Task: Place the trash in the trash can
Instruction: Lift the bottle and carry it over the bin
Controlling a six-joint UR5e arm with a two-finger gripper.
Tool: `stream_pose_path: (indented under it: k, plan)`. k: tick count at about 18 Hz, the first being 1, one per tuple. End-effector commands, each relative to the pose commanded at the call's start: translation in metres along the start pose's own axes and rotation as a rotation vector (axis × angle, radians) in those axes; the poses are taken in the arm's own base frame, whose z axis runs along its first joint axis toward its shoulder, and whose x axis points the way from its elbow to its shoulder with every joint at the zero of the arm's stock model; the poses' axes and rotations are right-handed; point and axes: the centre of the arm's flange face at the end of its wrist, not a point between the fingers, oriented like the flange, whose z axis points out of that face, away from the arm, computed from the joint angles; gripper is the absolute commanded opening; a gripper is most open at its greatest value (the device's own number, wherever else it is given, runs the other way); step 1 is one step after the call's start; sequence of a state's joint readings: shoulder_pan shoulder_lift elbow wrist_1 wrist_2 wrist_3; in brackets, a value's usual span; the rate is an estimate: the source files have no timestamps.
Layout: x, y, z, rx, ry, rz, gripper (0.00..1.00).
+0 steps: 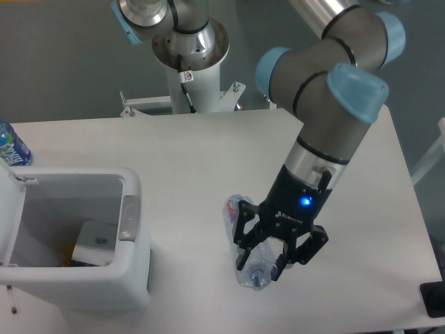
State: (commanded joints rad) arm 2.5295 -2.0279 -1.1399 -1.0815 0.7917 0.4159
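My gripper (268, 250) is shut on the crushed clear plastic bottle (241, 240), which hangs above the table right of centre, its pale-blue cap pointing down toward the front edge. The white trash can (135, 275) stands at the front left with its lid swung open to the left and a grey latch tab (129, 217) on its right rim. A flattened white paper carton (95, 243) lies inside the can. The gripper and bottle are well to the right of the can.
An upright bottle with a blue label (12, 147) stands at the left edge behind the can. The arm's base column (189, 52) rises at the back of the table. A dark object (433, 299) sits at the front right corner.
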Motion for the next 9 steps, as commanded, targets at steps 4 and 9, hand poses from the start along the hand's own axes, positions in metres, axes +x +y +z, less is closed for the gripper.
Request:
stream_pose_path:
  k: [4,9]
  plan:
    - [0.025,-0.021,-0.023,0.061,0.044,0.010,0.54]
    - [0.066,-0.045,-0.057,0.155,0.154,0.048,0.54]
